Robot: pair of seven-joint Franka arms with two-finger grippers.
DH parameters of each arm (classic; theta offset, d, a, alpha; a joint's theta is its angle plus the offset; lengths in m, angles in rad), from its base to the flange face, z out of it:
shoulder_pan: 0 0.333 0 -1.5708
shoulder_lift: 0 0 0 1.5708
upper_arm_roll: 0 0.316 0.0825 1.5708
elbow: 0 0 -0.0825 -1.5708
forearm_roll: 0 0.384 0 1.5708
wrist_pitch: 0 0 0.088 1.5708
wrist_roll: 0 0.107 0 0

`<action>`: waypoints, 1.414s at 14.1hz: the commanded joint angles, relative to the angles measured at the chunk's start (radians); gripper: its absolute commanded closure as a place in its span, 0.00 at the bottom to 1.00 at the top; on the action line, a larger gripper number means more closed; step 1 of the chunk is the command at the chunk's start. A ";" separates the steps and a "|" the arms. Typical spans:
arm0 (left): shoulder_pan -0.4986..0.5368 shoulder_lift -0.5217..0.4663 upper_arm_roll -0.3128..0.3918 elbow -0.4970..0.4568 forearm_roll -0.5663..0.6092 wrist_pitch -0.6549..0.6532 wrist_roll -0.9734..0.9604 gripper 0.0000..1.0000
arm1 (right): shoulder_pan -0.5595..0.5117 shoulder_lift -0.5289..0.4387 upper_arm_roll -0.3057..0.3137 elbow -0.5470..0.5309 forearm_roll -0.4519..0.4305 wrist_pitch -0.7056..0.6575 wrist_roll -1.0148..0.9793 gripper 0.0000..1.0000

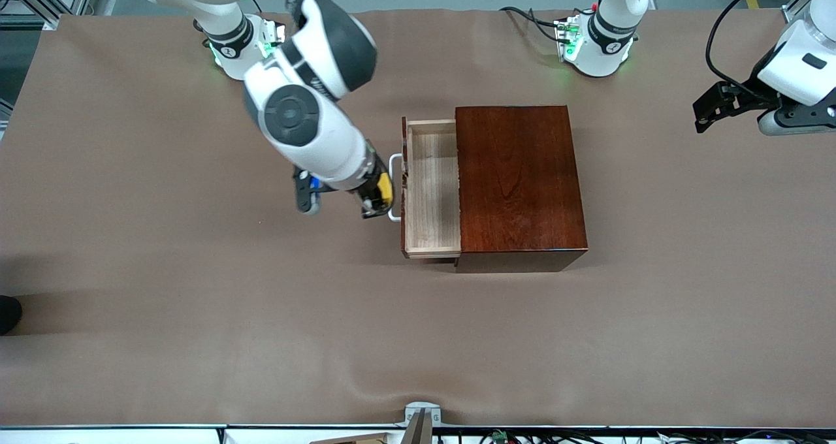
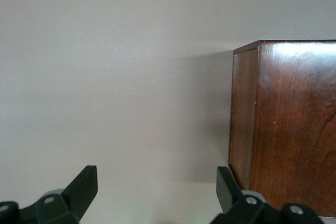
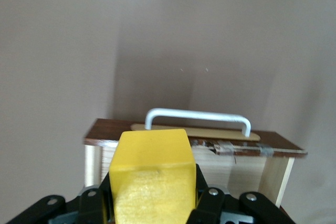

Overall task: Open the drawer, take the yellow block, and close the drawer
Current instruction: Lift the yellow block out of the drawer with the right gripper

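Right end effector point(image 1: 377, 199) pinches the small bright yellow block point(image 3: 153, 174) above the white loop handle point(image 1: 394, 188) of the pulled-out light-wood drawer point(image 1: 431, 196); left end effector point(image 1: 708, 114) waits spread beside the glossy reddish-brown wooden box point(image 1: 519, 183).

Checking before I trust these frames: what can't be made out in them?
- Drawer: its inner part is under the wooden box in the front view, so contents there are hidden.
- Yellow block: in the front view mostly covered by the right arm; its lower part runs off the right wrist view's edge.
- Right end effector: largely hidden by its arm in the front view.
- Left end effector: only fingertips show in its wrist view.
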 commanded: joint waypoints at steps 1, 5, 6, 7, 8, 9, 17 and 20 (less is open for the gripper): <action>0.012 0.003 -0.008 0.005 -0.010 0.007 0.020 0.00 | -0.057 -0.060 0.014 0.002 -0.020 -0.034 -0.092 1.00; 0.010 0.004 -0.008 0.005 -0.010 0.007 0.018 0.00 | -0.123 -0.083 0.012 0.002 -0.019 -0.060 -0.196 1.00; 0.010 0.004 -0.008 0.005 -0.010 0.007 0.018 0.00 | -0.143 -0.097 0.014 0.000 -0.019 -0.071 -0.241 1.00; 0.010 0.004 -0.008 0.005 -0.010 0.007 0.018 0.00 | -0.166 -0.100 0.014 -0.006 -0.020 -0.080 -0.305 1.00; 0.010 0.004 -0.008 0.005 -0.010 0.007 0.018 0.00 | -0.195 -0.100 0.014 -0.006 -0.019 -0.094 -0.377 1.00; 0.010 0.004 -0.008 0.005 -0.010 0.007 0.018 0.00 | -0.228 -0.096 0.015 -0.009 -0.019 -0.095 -0.452 1.00; 0.010 0.004 -0.008 0.006 -0.010 0.008 0.018 0.00 | -0.388 -0.085 0.014 -0.092 -0.033 -0.088 -0.937 1.00; 0.010 0.004 -0.008 0.006 -0.010 0.008 0.018 0.00 | -0.439 -0.059 0.012 -0.093 -0.051 -0.082 -1.141 1.00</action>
